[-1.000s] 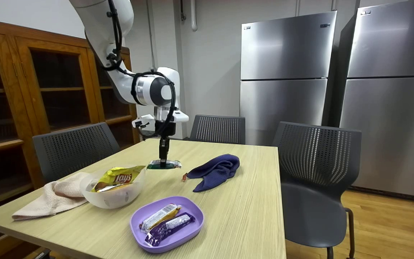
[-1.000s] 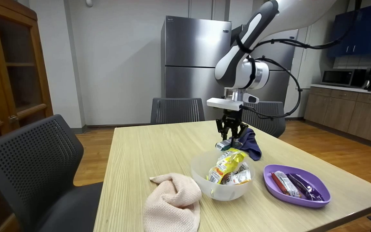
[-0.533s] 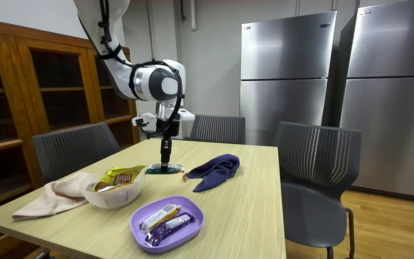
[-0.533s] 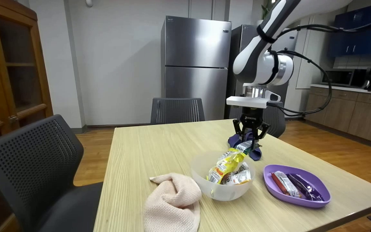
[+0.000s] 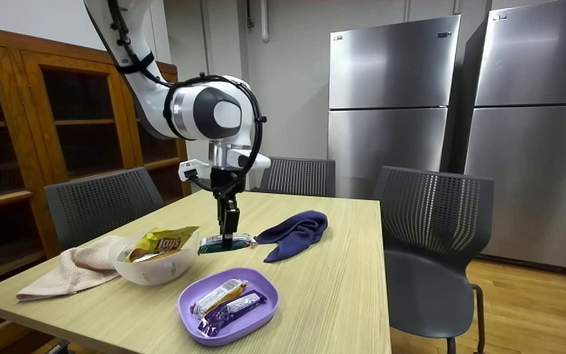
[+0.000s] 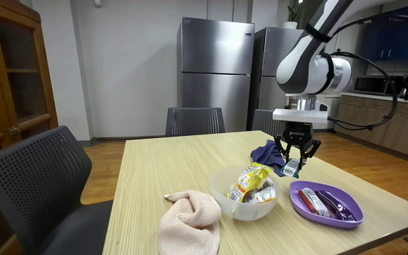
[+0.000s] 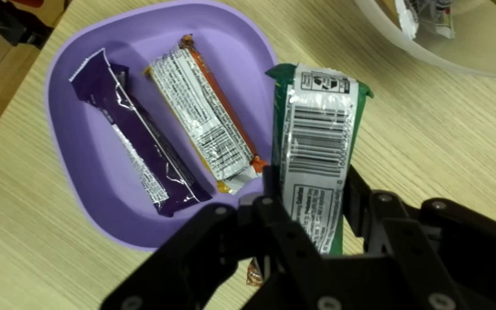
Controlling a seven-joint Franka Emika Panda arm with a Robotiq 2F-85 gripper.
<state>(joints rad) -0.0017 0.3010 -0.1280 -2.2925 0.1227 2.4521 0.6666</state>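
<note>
Gripper [image 6: 293,164] holding the green bar [image 7: 320,137] above the table [image 7: 424,142], purple bar [image 7: 147,137] and orange bar [image 7: 205,112] lying in the tray [image 7: 97,168], bowl [image 6: 243,211] with snacks [image 6: 249,182] near them

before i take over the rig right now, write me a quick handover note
Black two-finger gripper: closed on the long green-and-white glossy bar, apparently clear of the pale wood-grain table.
Where things are: shallow purple tray holds a long purple-wrapped bar and a long white-and-orange bar; round frosted bowl nearby holds a yellow crisp bag.
Done: green-and-white bar gripped; the other two bars lie in the tray.
Left: green-and-white bar not yet set down.
</note>
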